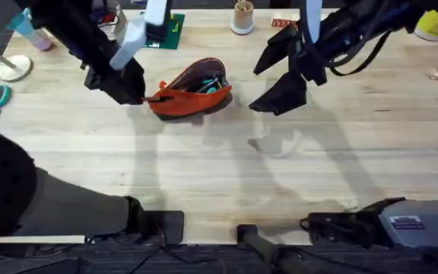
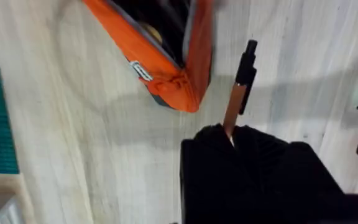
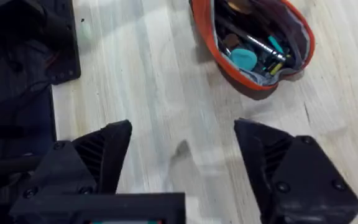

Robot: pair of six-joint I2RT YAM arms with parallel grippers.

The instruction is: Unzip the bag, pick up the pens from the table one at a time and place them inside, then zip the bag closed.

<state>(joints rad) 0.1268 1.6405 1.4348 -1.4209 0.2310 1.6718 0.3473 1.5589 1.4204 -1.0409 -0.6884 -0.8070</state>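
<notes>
Holding a pen (image 2: 237, 93) pinched in our left gripper (image 2: 229, 134) beside the open bag (image 1: 190, 91), we should tip it into the mouth while our right gripper (image 1: 280, 72), spread wide, waits center-right.

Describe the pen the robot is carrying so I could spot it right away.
Start at the open orange bag in the middle of the wooden table. Just beside the bag's end, the left gripper grips a thin pen. It has an orange barrel and a black cap end with a clip, and it is held up rather than lying in the bag with the others.
</notes>
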